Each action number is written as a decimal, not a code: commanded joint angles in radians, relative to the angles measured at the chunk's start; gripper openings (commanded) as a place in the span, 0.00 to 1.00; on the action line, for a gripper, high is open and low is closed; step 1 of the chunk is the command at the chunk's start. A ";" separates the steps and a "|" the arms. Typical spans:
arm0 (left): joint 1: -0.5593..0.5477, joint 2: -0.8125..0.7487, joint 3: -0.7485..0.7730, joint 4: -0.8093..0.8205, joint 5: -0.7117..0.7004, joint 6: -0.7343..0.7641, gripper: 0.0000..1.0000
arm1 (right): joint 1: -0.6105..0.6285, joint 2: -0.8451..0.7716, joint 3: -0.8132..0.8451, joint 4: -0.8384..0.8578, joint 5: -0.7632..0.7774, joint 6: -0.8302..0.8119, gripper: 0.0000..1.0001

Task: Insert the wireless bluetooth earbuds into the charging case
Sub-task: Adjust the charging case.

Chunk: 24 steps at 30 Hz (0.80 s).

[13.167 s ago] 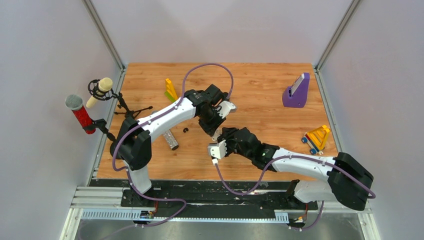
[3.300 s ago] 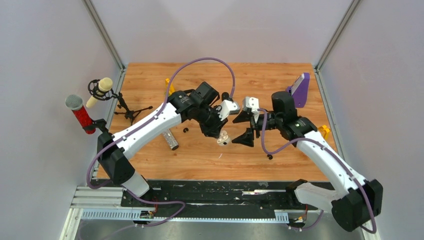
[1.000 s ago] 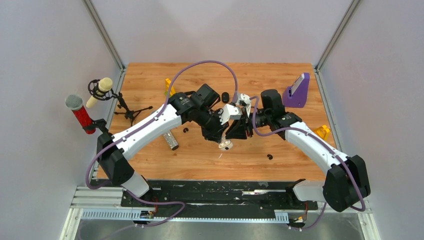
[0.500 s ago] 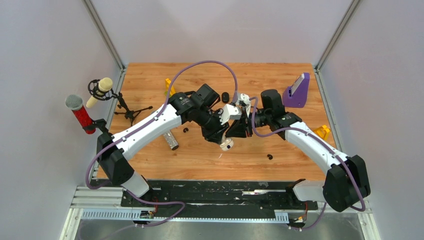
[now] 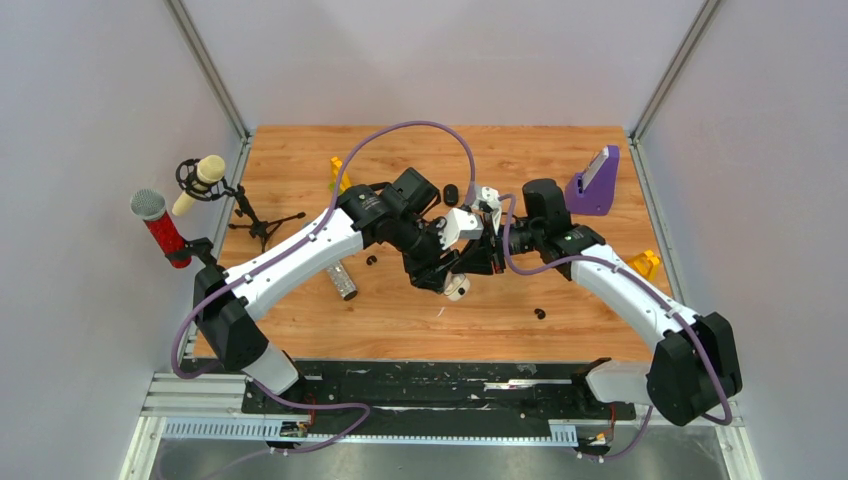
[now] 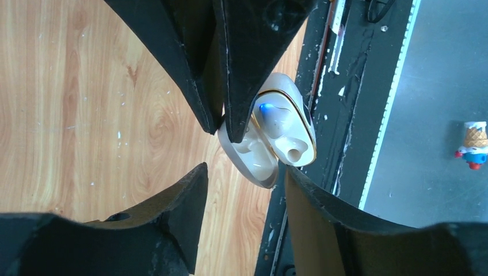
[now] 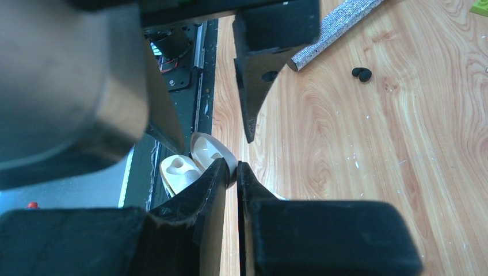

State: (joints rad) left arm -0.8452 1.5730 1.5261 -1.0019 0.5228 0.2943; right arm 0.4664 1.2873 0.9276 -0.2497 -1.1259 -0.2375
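Our right gripper [image 7: 232, 167] is pinched on the lid edge of the open charging case [image 6: 270, 138], above mid-worktop [image 5: 300, 160]. Our left gripper [image 6: 244, 172] stands apart around it, likely a handover. Black earbuds lie left and right of the middle.

You have no lettering, label, brand name or number to read in any of these views. The nearest thing to a sign is a small blue light [image 6: 266, 107] glowing inside the open, cream, pebble-shaped plastic charging case [image 6: 290, 135].
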 commanded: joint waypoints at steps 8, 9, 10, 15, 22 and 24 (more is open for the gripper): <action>-0.009 -0.038 0.017 0.039 -0.080 -0.014 0.83 | 0.006 -0.054 0.002 0.024 0.043 -0.037 0.00; -0.005 -0.039 0.021 0.039 -0.081 -0.016 0.88 | 0.006 -0.054 0.001 0.025 0.048 -0.037 0.00; -0.003 -0.044 0.023 0.039 -0.083 -0.017 0.91 | 0.007 -0.054 -0.001 0.027 0.053 -0.038 0.00; 0.039 -0.073 0.036 0.037 -0.073 -0.026 1.00 | 0.006 -0.059 -0.009 0.036 0.107 -0.045 0.00; 0.105 -0.149 -0.008 0.064 -0.079 -0.029 1.00 | 0.006 -0.084 -0.019 0.080 0.233 -0.028 0.00; 0.126 -0.163 -0.025 0.078 -0.094 -0.026 1.00 | 0.006 -0.096 -0.017 0.089 0.283 -0.025 0.00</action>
State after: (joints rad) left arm -0.7475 1.4750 1.5230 -0.9726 0.4397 0.2760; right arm 0.4683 1.2404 0.9020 -0.2325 -0.9367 -0.2626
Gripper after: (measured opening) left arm 0.997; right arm 0.112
